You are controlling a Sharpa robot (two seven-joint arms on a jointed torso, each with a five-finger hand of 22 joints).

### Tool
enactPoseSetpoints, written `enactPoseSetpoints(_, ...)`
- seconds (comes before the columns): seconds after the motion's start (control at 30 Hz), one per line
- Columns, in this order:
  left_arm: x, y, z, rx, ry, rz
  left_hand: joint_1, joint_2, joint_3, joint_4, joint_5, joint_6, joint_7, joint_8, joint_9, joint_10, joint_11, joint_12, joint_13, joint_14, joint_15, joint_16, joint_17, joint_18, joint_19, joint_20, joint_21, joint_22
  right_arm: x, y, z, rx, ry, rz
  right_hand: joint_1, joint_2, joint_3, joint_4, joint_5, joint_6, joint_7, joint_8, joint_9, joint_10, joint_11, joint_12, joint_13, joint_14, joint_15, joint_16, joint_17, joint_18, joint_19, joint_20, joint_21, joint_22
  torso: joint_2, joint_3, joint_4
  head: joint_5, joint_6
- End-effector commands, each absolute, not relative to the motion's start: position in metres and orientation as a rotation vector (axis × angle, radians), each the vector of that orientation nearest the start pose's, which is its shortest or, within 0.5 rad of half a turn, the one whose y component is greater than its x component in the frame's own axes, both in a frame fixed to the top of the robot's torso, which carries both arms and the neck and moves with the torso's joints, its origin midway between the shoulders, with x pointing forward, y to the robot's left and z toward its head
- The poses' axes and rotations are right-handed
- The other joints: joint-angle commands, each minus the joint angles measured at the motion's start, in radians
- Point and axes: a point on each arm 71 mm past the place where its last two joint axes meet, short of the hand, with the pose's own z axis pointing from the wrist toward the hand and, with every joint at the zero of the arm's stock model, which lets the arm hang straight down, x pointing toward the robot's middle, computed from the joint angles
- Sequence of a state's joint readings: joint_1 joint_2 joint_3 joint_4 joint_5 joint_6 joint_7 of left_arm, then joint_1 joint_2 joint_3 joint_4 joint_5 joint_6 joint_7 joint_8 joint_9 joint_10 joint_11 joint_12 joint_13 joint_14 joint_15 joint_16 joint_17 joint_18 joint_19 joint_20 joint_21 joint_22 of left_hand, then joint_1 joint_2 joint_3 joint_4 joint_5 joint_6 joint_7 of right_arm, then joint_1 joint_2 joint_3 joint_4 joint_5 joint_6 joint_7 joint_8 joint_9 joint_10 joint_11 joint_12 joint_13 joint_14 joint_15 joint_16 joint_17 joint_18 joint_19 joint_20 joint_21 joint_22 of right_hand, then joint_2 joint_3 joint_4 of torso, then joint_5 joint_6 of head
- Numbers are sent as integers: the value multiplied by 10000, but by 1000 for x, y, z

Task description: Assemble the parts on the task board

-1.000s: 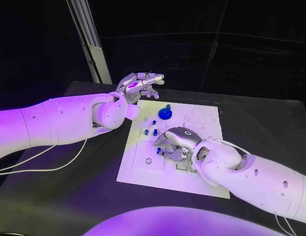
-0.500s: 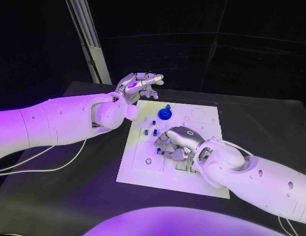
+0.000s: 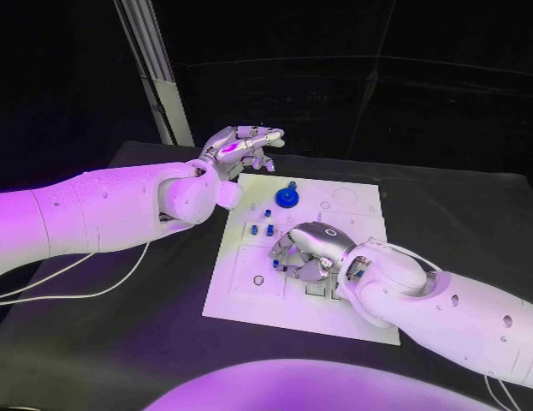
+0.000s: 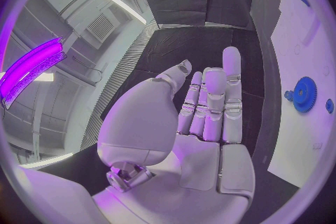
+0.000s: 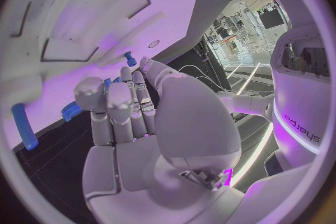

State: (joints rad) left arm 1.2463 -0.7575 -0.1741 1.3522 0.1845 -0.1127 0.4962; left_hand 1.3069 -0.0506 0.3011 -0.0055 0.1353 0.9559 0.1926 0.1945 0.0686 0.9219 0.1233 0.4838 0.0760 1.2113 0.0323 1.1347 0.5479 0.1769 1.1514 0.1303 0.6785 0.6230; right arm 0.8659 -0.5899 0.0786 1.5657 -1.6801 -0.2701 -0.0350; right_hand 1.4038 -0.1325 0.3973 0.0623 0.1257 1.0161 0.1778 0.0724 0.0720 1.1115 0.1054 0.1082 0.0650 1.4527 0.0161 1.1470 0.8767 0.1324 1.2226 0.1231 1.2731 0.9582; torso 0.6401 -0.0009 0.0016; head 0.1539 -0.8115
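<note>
The white task board lies in the middle of the table. A blue gear stands at its far side, with small blue pegs nearer the middle. My right hand is low over the board's centre, fingertips down at the plate. In the right wrist view its fingers reach to the board among a blue peg, a short blue piece and a blue bar; its palm is bare. My left hand hovers off the board's far left corner, holding nothing, fingers partly curled. The gear lies beside it.
The black table surrounds the board. A pale post rises behind the far left corner. White cables trail under my left arm. Empty cutouts mark the board's near left part.
My right hand's fingers have shifted very slightly over the board's centre. The left hand stays where it was.
</note>
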Motion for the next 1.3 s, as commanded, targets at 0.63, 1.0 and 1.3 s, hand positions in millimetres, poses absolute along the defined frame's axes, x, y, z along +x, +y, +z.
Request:
enactPoseSetpoints(0.63, 510, 215, -206, -12084, 13955, -16885, 100, -23, -4, -50, 35, -87, 15, 47, -10, -71, -13, 50, -16, -74, 32, -51, -28, 62, -21, 45, -55, -19, 399, -63, -262, -2886, 16057, 10009, -27, -52, -89, -92, 197, -151, 102, -103, -60, -235, 118, -166, -35, -15, 80, -127, -320, -49, -127, 36, -106, -294, 3, 5, 0, -15, 29)
enactPoseSetpoints(1.0, 511, 216, -206, -12085, 13954, -16882, 100, -23, -4, -50, 35, -87, 15, 47, -10, -71, -13, 50, -16, -74, 32, -51, -28, 62, -21, 45, -55, -19, 395, -83, -254, -2458, 16168, 9802, -28, -100, -128, -147, 214, -361, 189, -113, -74, -445, 200, -263, -33, -52, 146, -170, -412, -38, -181, 98, -155, -363, -21, -13, -7, -167, 164)
enactPoseSetpoints(1.3, 510, 216, -206, -12096, 13970, -16890, 115, -19, 5, -63, 35, -95, 16, 55, -10, -86, -12, 58, -20, -78, 33, -50, -38, 63, -19, 47, -61, -28, 413, -133, -236, -2468, 17181, 7617, -267, -259, -619, -86, -156, -550, 119, -99, -63, -743, 199, -314, -20, -60, 178, -181, -510, -16, -246, 155, -223, -458, -8, -19, 3, -305, 287)
